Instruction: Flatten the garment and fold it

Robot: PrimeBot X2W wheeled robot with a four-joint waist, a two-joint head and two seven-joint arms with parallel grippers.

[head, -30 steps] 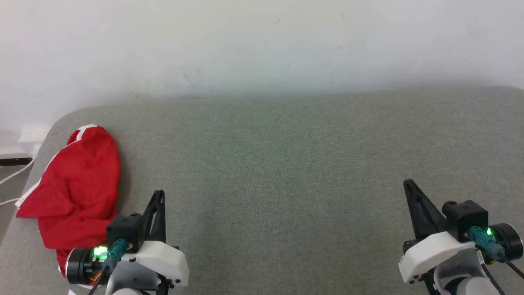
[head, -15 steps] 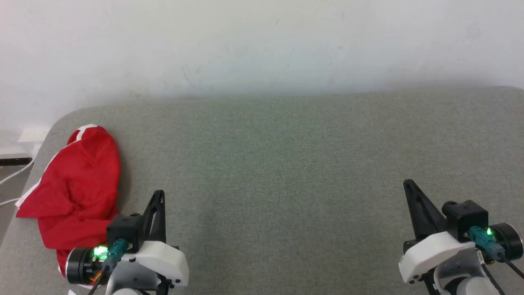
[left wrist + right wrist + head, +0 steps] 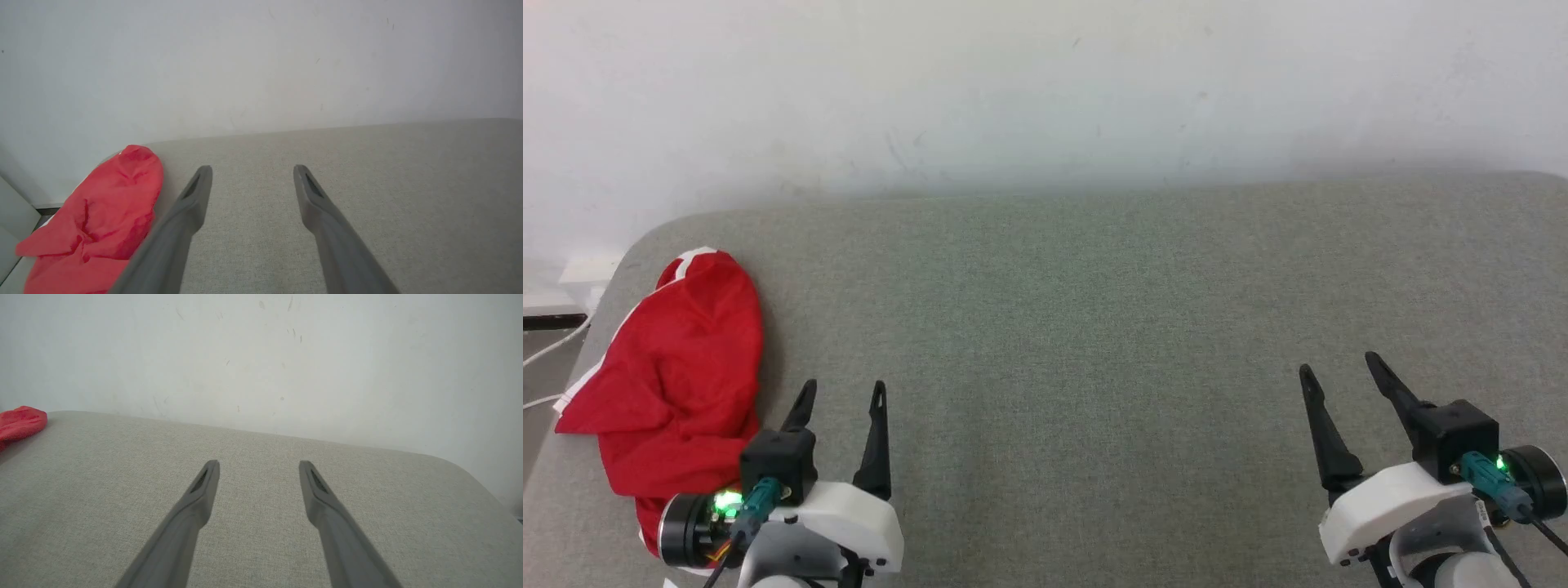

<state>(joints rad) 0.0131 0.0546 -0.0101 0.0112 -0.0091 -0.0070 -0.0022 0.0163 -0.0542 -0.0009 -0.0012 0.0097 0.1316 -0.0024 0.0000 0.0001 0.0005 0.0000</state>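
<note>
The garment [image 3: 674, 376] is a bunched red heap with white trim at the far left edge of the grey table [image 3: 1094, 327]. It also lies at the left in the left wrist view, garment [image 3: 98, 216], and as a red sliver in the right wrist view, garment [image 3: 18, 422]. My left gripper [image 3: 843, 392] is open just right of the heap, with nothing between its fingers; the left gripper [image 3: 251, 169] hovers over bare cloth. At the lower right my right gripper [image 3: 1339, 365] is open and empty, far from the garment, and seen close as right gripper [image 3: 258, 463].
A white wall [image 3: 1045, 90] runs behind the table. The table's rounded left corner [image 3: 645, 237] is by the garment, with white cables [image 3: 551, 351] and a dark strip [image 3: 551, 321] beyond it. The rounded right corner [image 3: 461, 465] is at the far back, well beyond my right gripper.
Both grippers have opened: their fingers were together in the earlier frames and now stand apart. The garment has not moved.
</note>
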